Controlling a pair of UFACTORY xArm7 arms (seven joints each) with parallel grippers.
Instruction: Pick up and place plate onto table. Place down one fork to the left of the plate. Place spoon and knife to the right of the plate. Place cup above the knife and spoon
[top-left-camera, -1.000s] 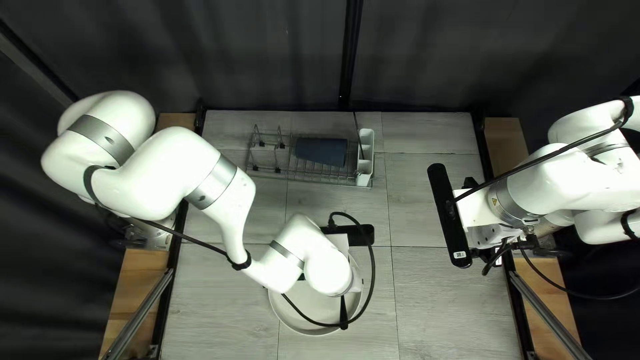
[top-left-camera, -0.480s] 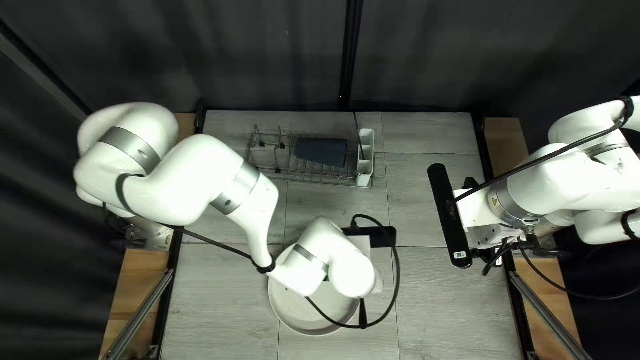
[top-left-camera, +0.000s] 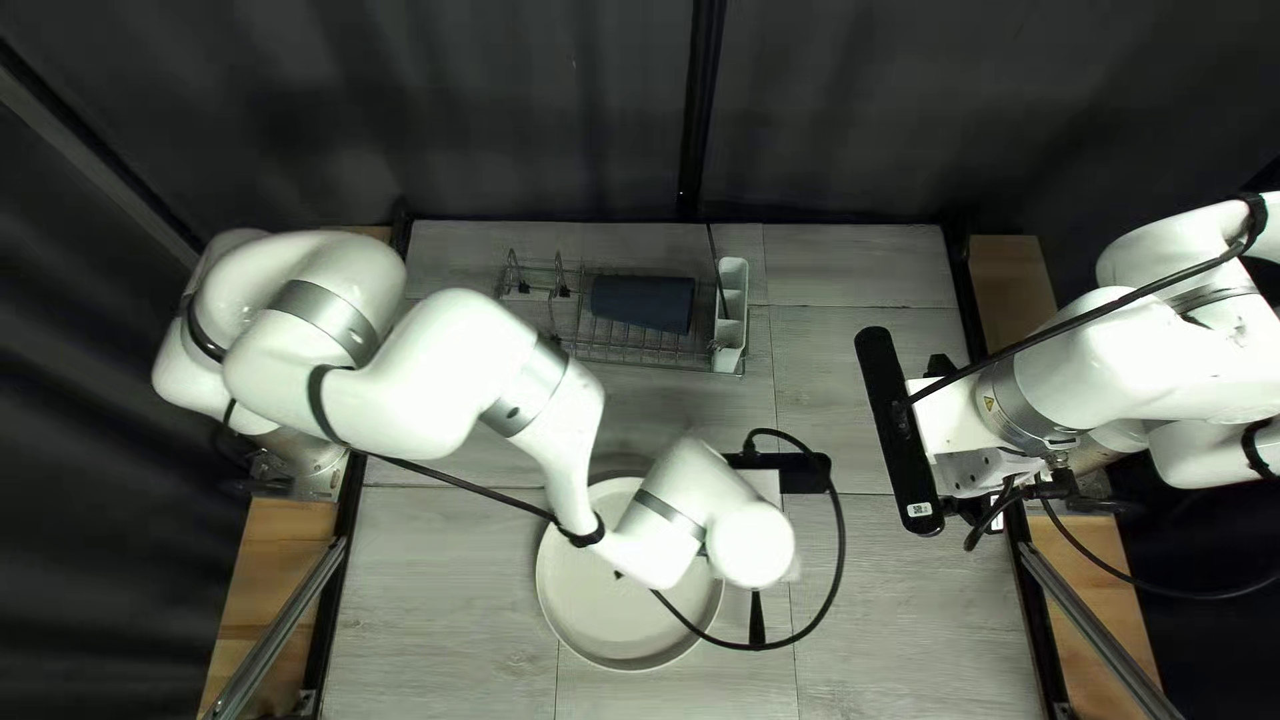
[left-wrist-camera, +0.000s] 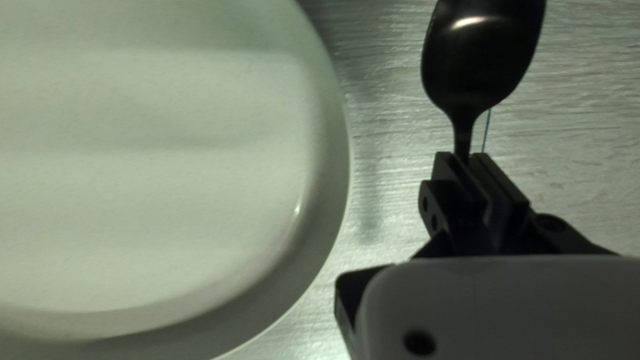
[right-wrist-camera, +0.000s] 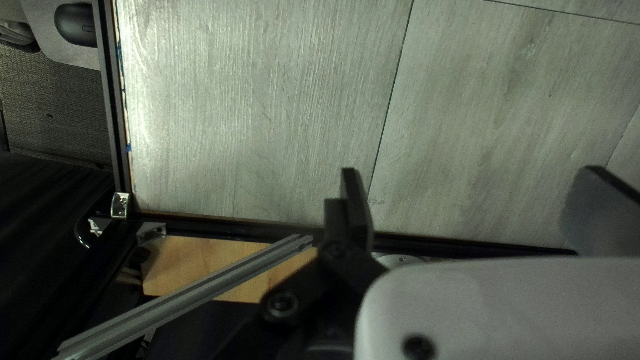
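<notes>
The left pincer (left-wrist-camera: 469, 159) grips the spoon (left-wrist-camera: 480, 53) near its neck, to the right of the plate (left-wrist-camera: 200, 167); the right pincer (right-wrist-camera: 473, 177) is spread, holding nothing. Let go too high, the spoon might bounce or swivel and knock the plate.

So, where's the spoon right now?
In the left wrist view, the spoon is held in the jaws of my left arm, beside the plate, on the side towards my right arm.

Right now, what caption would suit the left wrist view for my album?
Black spoon pinched in the left claw, its bowl pointing ahead, beside a pale round plate.
</notes>
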